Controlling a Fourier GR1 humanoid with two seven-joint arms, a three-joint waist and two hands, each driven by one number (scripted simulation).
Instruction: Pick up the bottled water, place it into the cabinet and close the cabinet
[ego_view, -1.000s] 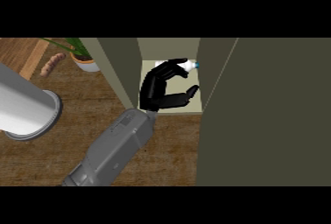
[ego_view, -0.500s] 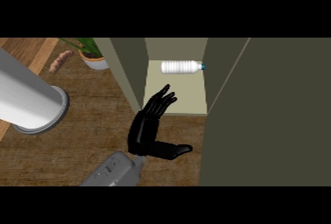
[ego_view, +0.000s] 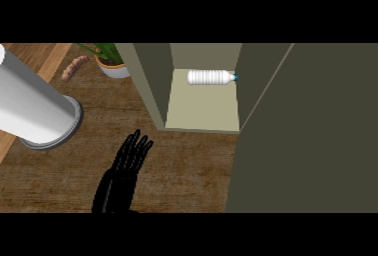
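Right hand (ego_view: 124, 175): low in the head view, over the wood counter (ego_view: 177, 170), fingers straight and together, holding nothing. Left hand not visible. Bottled water (ego_view: 211, 77) lies on its side at the back of the cabinet (ego_view: 203, 107) floor, up and to the right of the hand, well apart. Long axis runs left-right, blue cap pointing right. Cabinet door (ego_view: 306, 130) stands open at right (next move likely turns on reaching it). Potted plant (ego_view: 111, 62) sits left of the cabinet.
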